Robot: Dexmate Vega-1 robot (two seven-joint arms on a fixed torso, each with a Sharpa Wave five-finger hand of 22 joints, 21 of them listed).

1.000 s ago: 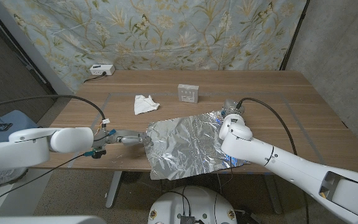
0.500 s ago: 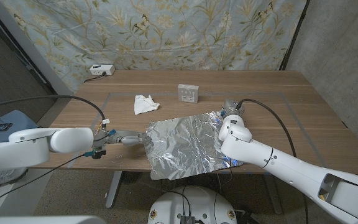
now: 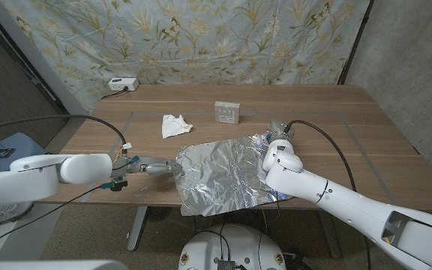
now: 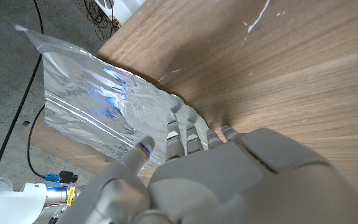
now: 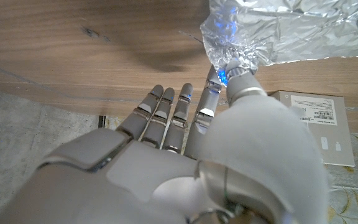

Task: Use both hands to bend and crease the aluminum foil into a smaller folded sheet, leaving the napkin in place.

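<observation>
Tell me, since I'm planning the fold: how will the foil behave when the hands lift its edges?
The foil is thin and already wrinkled, so it will likely flop yet keep any crease. Its front edge hangs past the table edge, suggesting it is very light and may slide. The left hand and right hand could tear it if they pull hard.

Crinkled aluminum foil [image 3: 223, 174] spread flat, overhanging the table's near edge; crumpled white napkin [image 3: 175, 125] just behind it.

From the head we look down over the wooden table [image 3: 336, 112], arms entering at half past eight and four o'clock. Each wrist camera sits close behind its own hand, left hand [image 4: 229, 174] and right hand [image 5: 185, 162], facing the aluminum foil [image 3: 220, 176], which all three views share.
</observation>
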